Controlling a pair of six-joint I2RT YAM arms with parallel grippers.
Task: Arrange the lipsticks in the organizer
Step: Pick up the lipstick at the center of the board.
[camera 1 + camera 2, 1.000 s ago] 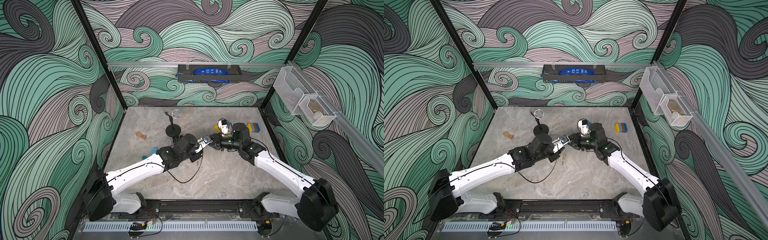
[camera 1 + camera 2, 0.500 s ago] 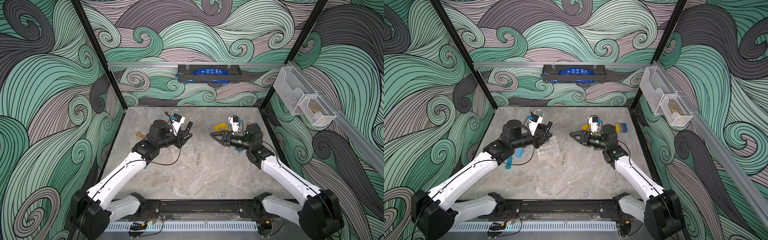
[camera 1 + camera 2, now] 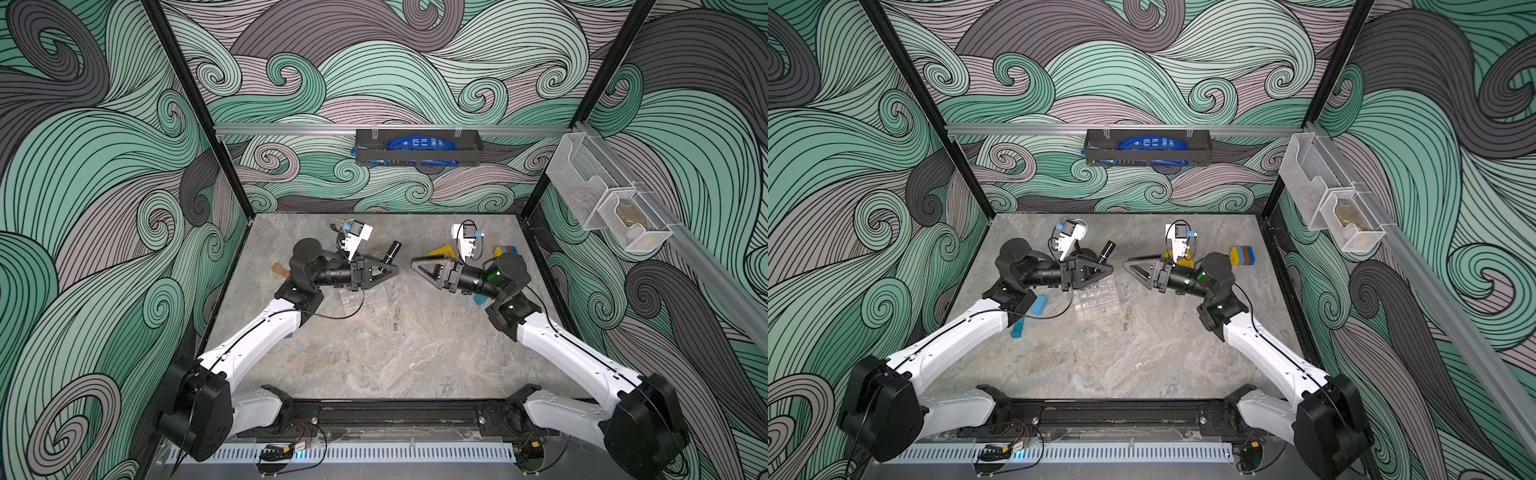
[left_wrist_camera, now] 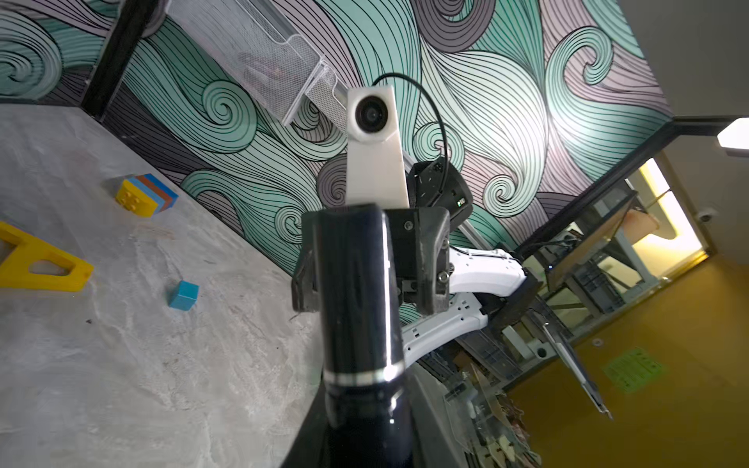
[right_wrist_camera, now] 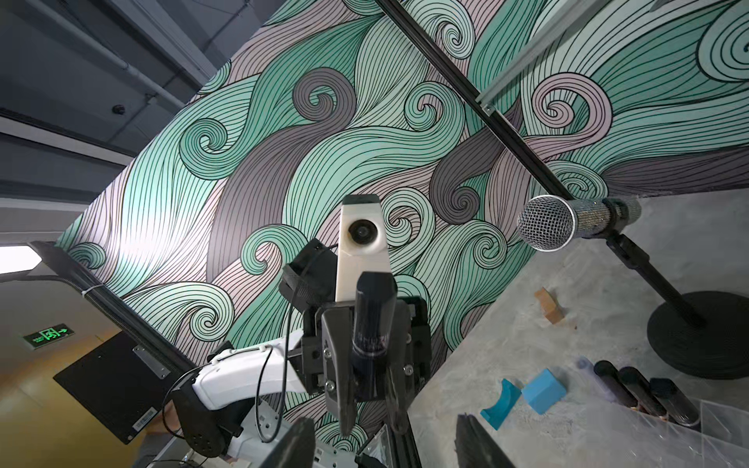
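My left gripper (image 3: pixel 394 271) (image 4: pixel 356 447) is shut on a glossy black lipstick (image 3: pixel 392 252) (image 3: pixel 1107 250) (image 4: pixel 356 300), which sticks out past its fingers, raised over the organizer. The organizer (image 3: pixel 356 297) (image 3: pixel 1096 297) (image 5: pixel 697 435) is a clear gridded tray on the table under that gripper. Three more black lipsticks (image 5: pixel 636 387) show at its far edge. My right gripper (image 3: pixel 413 262) (image 5: pixel 385 445) faces the left one across a small gap, open and empty. In the right wrist view the held lipstick (image 5: pixel 371 324) sits between the left fingers (image 5: pixel 338 364).
A microphone (image 5: pixel 547 223) on a round black stand (image 5: pixel 697 336) is behind the organizer. Blue blocks (image 3: pixel 1038 305) (image 5: pixel 543 391) lie to its left. A yellow triangle piece (image 3: pixel 440 251), stacked coloured bricks (image 3: pixel 1244 255) and a blue cube (image 4: pixel 184 295) lie at right. Mesh baskets (image 3: pixel 602 203) hang on the right wall.
A second ago the two grippers met tip to tip at the table's middle. They have drawn apart: the left one keeps the black lipstick, the right one has risen and opened wider.
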